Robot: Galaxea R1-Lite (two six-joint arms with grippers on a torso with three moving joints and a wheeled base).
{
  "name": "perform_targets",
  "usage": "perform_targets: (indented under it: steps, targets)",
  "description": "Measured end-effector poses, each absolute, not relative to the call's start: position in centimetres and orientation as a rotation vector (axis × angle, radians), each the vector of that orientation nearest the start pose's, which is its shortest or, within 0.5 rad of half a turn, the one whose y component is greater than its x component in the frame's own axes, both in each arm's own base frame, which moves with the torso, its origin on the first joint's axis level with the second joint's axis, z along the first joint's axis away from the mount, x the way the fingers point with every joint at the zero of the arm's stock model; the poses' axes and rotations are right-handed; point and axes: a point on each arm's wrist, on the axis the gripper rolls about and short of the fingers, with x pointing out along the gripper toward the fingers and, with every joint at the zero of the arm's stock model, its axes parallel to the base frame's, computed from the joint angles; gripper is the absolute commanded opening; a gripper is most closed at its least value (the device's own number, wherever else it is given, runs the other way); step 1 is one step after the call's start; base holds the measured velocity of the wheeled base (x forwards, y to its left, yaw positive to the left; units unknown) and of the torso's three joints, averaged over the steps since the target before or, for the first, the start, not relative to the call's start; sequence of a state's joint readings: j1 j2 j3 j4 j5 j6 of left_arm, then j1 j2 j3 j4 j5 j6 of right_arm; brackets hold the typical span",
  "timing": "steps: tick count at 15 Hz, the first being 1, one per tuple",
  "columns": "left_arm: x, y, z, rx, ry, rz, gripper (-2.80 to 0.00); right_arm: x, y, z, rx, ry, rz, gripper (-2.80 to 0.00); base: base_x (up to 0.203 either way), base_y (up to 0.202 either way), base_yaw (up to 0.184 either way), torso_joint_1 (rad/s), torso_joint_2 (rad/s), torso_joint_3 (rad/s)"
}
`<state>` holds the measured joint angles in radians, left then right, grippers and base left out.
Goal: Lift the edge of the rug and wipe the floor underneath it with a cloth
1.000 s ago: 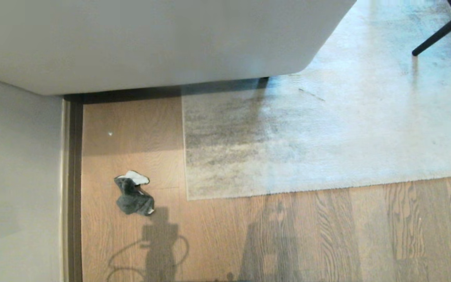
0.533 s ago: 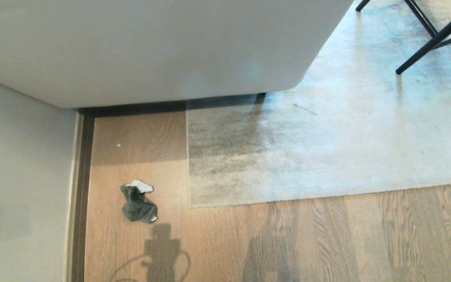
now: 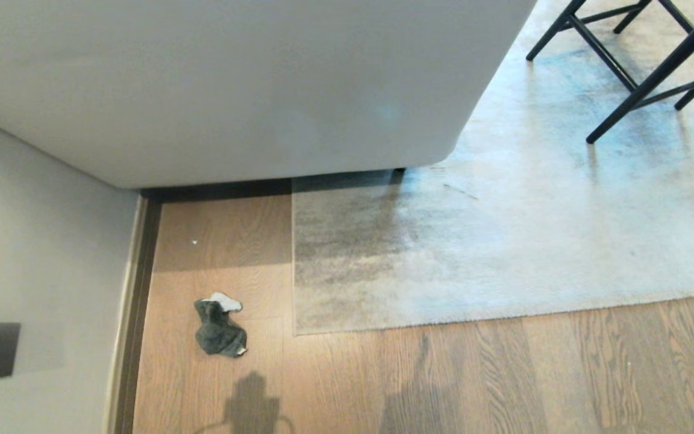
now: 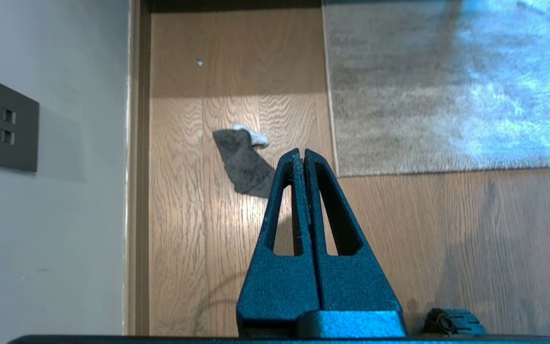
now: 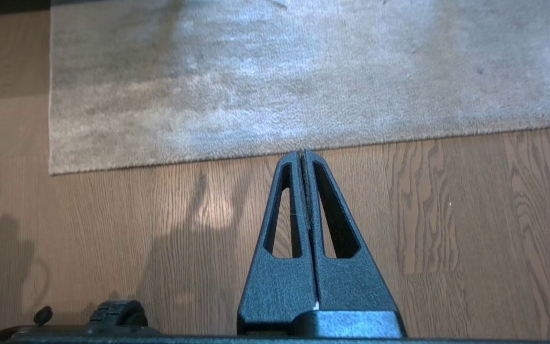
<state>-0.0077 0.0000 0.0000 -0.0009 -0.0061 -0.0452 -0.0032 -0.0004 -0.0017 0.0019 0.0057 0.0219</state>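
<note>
- The small crumpled grey cloth [image 3: 219,328] lies on the brown wood floor [image 3: 503,374], near the pale grey rug edge [image 3: 293,265].
- The left gripper [image 4: 302,154] and right gripper [image 5: 301,154] are both pressed together, holding nothing.

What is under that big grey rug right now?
The rug lies flat, its rug edge down on the floor, so whatever is beneath stays covered. Only brown planks show around it. The cloth sits beside it, not under.
</note>
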Motion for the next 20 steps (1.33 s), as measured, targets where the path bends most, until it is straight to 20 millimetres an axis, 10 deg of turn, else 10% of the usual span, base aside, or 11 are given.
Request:
perform_targets:
  steps: [20]
  targets:
    - [-2.28,0.0,7.56,-0.047,-0.001,-0.014,-2.8,-2.29,0.02,7.58,0.022,0.0,0.003,-2.8,0.0,0.0,0.0,0.002,0.0,0.202]
